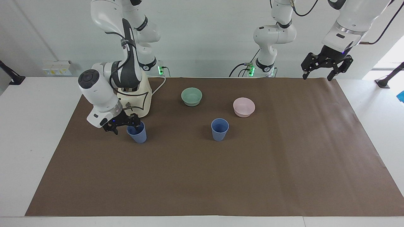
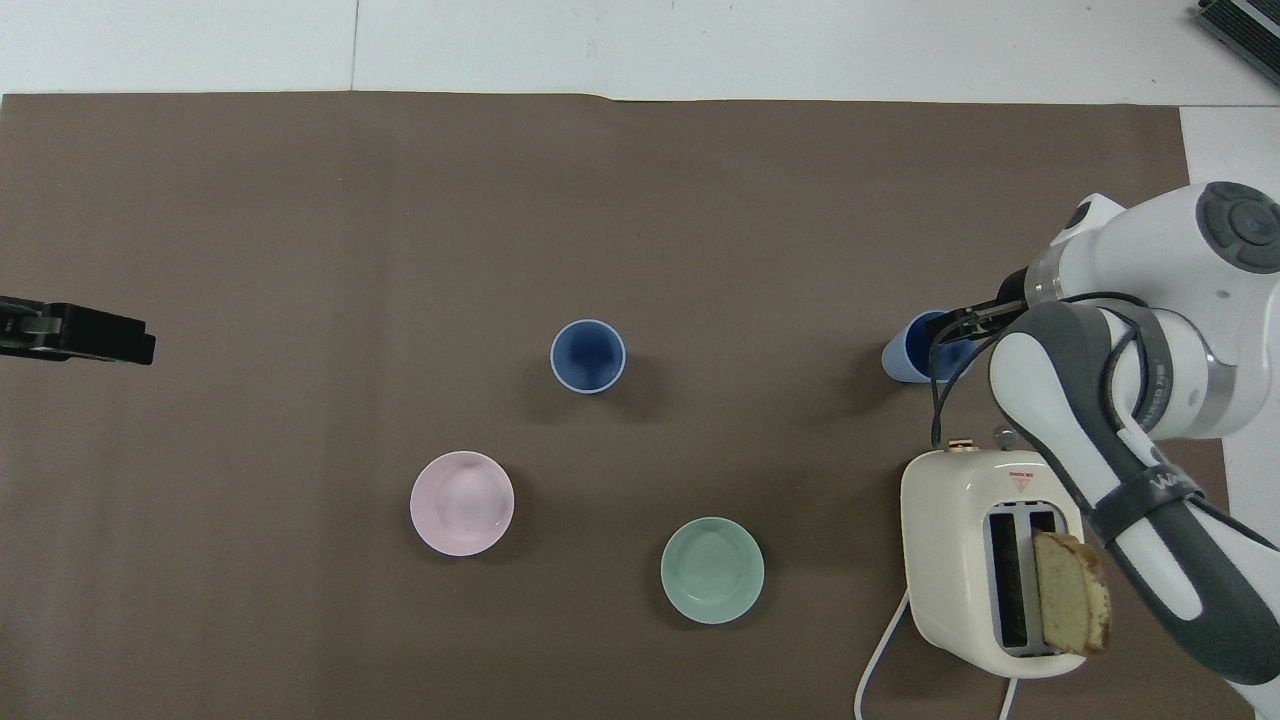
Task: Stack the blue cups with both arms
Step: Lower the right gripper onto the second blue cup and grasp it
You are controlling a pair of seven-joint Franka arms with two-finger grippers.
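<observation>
Two blue cups stand upright on the brown mat. One cup (image 1: 138, 135) is just in front of the toaster, toward the right arm's end; it also shows in the overhead view (image 2: 903, 352). The other cup (image 1: 219, 129) stands mid-mat (image 2: 588, 356). My right gripper (image 1: 126, 129) is open and low at the first cup. One finger (image 1: 135, 123) is over the cup's mouth and the other is outside its wall. In the overhead view the right gripper (image 2: 952, 333) is mostly hidden by its arm. My left gripper (image 1: 317, 77) is open and empty, raised over the mat's edge at the left arm's end (image 2: 135, 347).
A cream toaster (image 1: 139, 102) with a bread slice (image 2: 1070, 592) stands beside the right arm's wrist, its cord trailing toward the robots. A pale green bowl (image 1: 191, 96) and a pink bowl (image 1: 244, 107) sit nearer the robots than the mid-mat cup. The lower parts of my two arms stand at the wall.
</observation>
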